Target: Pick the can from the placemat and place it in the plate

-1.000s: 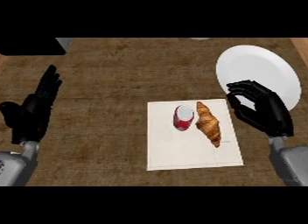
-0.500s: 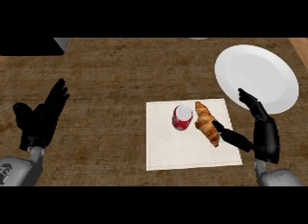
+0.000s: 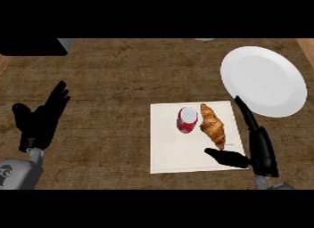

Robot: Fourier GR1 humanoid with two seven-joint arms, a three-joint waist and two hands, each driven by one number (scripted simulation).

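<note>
Tabletop [image 3: 120,80]: brown wood-grain surface below me, both my forearms coming in from the near edge
Placemat [image 3: 179,153]: pale sheet, its right edge just under my right hand
Can [image 3: 188,120]: red with a silvery top, standing upright on the placemat, to the left of my right hand and a little beyond the thumb
Croissant [image 3: 213,125]: lies on the placemat between the can and my right hand, touching or nearly touching the can's right side, long axis running away from me
Plate [image 3: 263,81]: white, bare of anything, on the tabletop beyond my right fingertips and slightly to the right, off the placemat
Right hand [image 3: 257,144]: spread, fingers straight and pointing away from me along the placemat's right edge, thumb stuck out leftward over the mat, holding nothing
Left hand [image 3: 42,118]: resting open near the left side, fingers up, well apart from the mat
Nearer hand: the right one, clearly
Key relation: the can lies to my right hand's left with the croissant in the way, so I judge the reach must come over or behind the pastry
Step in hand: approach, can not yet grasped
Risk: nudging the croissant as my fingers close
</note>
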